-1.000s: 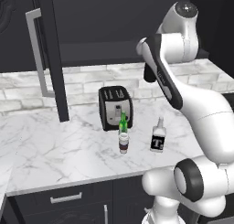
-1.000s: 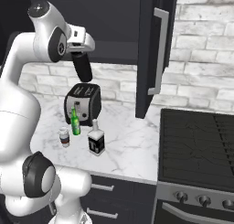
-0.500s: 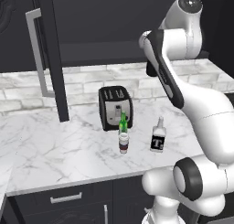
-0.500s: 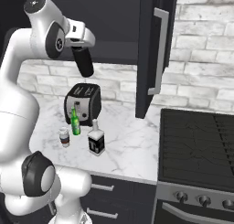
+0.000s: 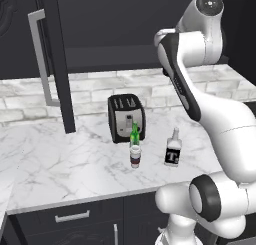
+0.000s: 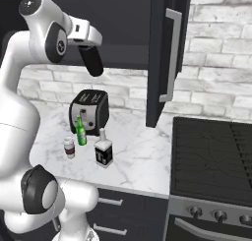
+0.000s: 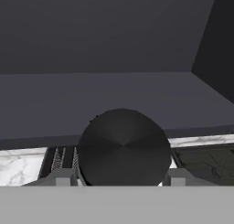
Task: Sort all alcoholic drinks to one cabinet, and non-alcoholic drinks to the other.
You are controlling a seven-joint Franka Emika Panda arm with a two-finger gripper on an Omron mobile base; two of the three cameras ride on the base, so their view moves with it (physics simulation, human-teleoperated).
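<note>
Black flask raised toward the open wall cabinet, above the toaster

Your end effector (image 7: 122,184) is clamped on the black flask (image 6: 91,60), which has risen and tilted since a second ago, nearer the dark cabinet (image 6: 123,18) shelf; its fingertips are largely hidden behind the flask's round matte end. Just in front of the toaster (image 5: 126,117) on the marble surface (image 5: 60,159) stand the green glass beer bottle (image 5: 134,134), the banded paper coffee cup (image 5: 135,156) and, to its right, the squat pale bottle (image 5: 172,148).
</note>
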